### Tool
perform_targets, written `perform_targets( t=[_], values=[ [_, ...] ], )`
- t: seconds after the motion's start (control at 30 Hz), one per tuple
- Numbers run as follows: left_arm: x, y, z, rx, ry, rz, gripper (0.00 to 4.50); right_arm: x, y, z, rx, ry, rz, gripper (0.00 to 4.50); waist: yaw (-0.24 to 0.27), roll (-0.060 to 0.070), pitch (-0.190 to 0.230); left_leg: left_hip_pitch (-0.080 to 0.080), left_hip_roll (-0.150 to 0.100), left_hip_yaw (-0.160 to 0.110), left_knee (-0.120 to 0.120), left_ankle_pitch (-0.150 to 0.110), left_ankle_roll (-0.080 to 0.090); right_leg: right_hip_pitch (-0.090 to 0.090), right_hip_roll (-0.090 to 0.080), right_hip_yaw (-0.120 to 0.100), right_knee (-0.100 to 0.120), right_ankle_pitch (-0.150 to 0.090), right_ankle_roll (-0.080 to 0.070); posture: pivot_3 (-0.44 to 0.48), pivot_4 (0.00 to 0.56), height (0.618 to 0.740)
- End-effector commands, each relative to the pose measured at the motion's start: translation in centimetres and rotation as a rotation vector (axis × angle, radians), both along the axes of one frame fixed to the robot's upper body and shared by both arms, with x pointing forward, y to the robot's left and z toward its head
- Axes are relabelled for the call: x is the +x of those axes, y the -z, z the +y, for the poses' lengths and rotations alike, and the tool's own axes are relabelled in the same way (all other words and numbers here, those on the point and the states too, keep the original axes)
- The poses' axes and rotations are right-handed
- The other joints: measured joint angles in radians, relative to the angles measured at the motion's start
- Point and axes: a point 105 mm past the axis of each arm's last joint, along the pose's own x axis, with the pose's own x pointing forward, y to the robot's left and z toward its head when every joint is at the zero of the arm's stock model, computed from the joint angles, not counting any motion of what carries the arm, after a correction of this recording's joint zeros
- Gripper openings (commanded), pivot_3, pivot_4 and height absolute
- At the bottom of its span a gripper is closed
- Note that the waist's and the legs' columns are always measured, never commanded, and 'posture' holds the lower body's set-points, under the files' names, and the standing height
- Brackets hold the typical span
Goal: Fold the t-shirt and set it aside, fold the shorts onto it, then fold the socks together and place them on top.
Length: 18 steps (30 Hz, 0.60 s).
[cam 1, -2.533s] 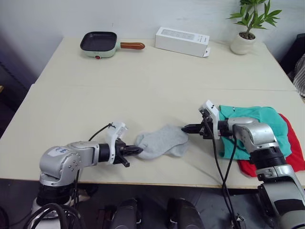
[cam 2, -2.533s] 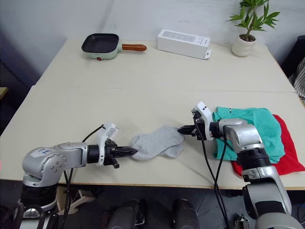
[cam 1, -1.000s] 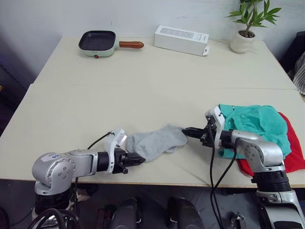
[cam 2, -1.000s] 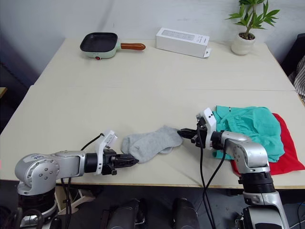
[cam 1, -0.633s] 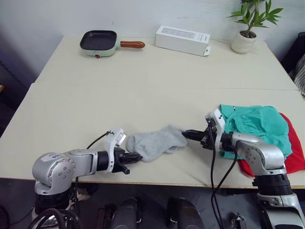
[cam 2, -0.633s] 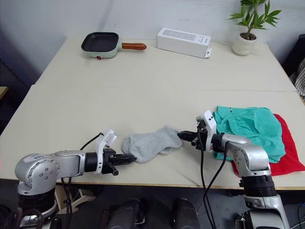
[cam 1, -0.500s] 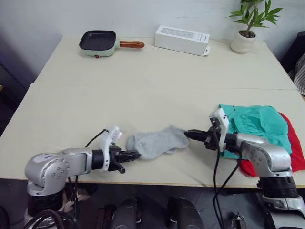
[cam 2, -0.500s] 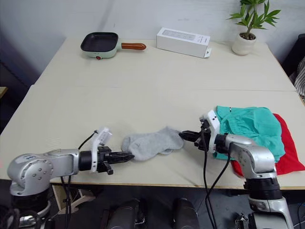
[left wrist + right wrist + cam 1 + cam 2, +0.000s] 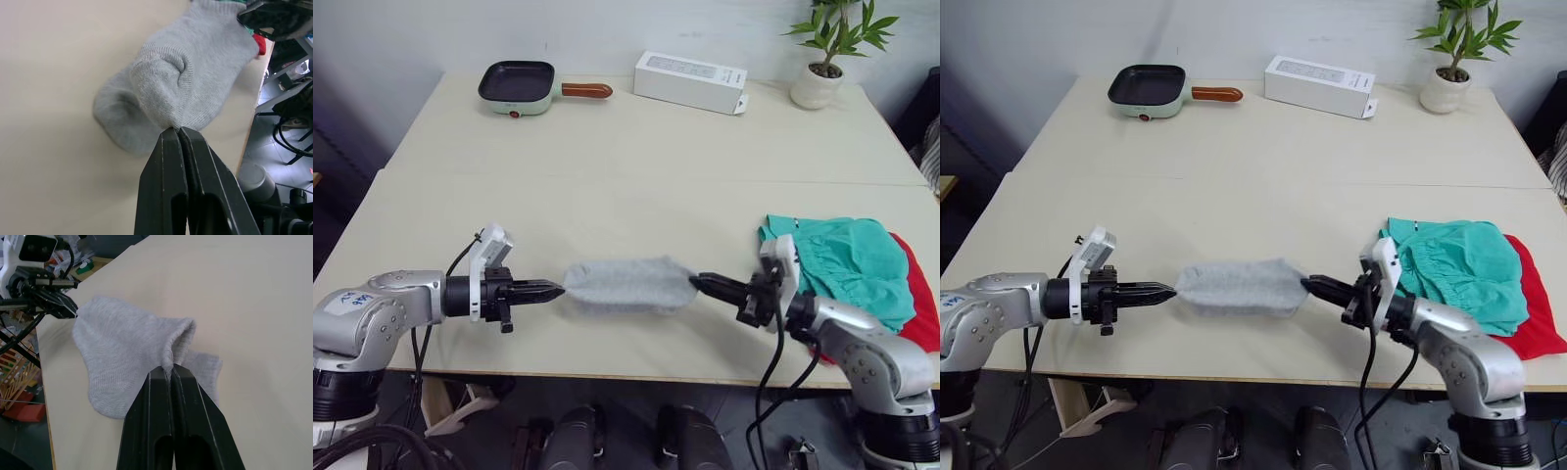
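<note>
The light grey socks [image 9: 626,284] hang stretched out between my two grippers, just over the front part of the table. My left gripper [image 9: 553,289] is shut on their left end, where the knit bunches at the fingertips [image 9: 177,131]. My right gripper [image 9: 700,282] is shut on their right end, pinching a fold of the cuff [image 9: 168,369]. The teal-green shorts [image 9: 837,259] lie folded at the right on top of the red t-shirt [image 9: 922,313], whose edge sticks out beyond them. The shorts are just behind my right wrist.
At the back of the table stand a mint frying pan [image 9: 516,88], a long white box [image 9: 690,83] and a potted plant [image 9: 816,86]. A seam [image 9: 607,178] crosses the table. The table's front edge [image 9: 607,348] runs close below the socks.
My grippers have drawn apart, the left one going left and the right one slightly right and nearer. The socks, slack and crumpled before, are now pulled out straight between them.
</note>
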Motion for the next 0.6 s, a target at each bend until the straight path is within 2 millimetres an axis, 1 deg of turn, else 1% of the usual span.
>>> perform_targets(
  t=[0.03, 0.13, 0.33, 0.6],
  values=[
    [0.7, -0.1, 0.1, 0.004, 0.038, 0.003, 0.04, 0.1, -0.1, 0.5, -0.012, 0.03, -0.064, 0.0, -0.001, 0.0, 0.0, -0.001, 0.0, 0.0, 0.0, 0.0, 0.0, -0.001, 0.0, 0.0, 0.0, 0.0, 0.0, 0.0, 0.15, 0.74],
    [0.9, 0.2, -0.4, -0.002, 0.061, 0.025, 0.04, 0.4, 0.2, 0.4, -0.025, 0.055, -0.077, 0.0, -0.004, 0.0, 0.0, -0.002, 0.0, 0.0, 0.0, 0.003, 0.005, -0.002, 0.0, -0.001, 0.001, 0.0, 0.0, 0.0, 0.15, 0.74],
    [1.1, 1.6, -1.1, 0.021, 0.063, 0.062, 0.04, 0.7, 1.1, 0.4, -0.066, 0.031, -0.089, 0.0, -0.005, 0.0, 0.0, -0.002, 0.0, -0.001, 0.001, 0.004, 0.006, -0.002, 0.001, -0.001, 0.003, 0.0, 0.0, 0.0, 0.15, 0.74],
    [1.0, 2.7, -0.9, 0.047, 0.042, 0.073, 0.04, 1.5, 2.3, 0.3, -0.096, 0.046, -0.09, 0.0, -0.005, 0.0, 0.0, -0.002, 0.0, -0.001, 0.001, 0.004, 0.007, -0.002, 0.001, -0.001, 0.004, 0.0, 0.0, 0.0, 0.15, 0.74]
  ],
)
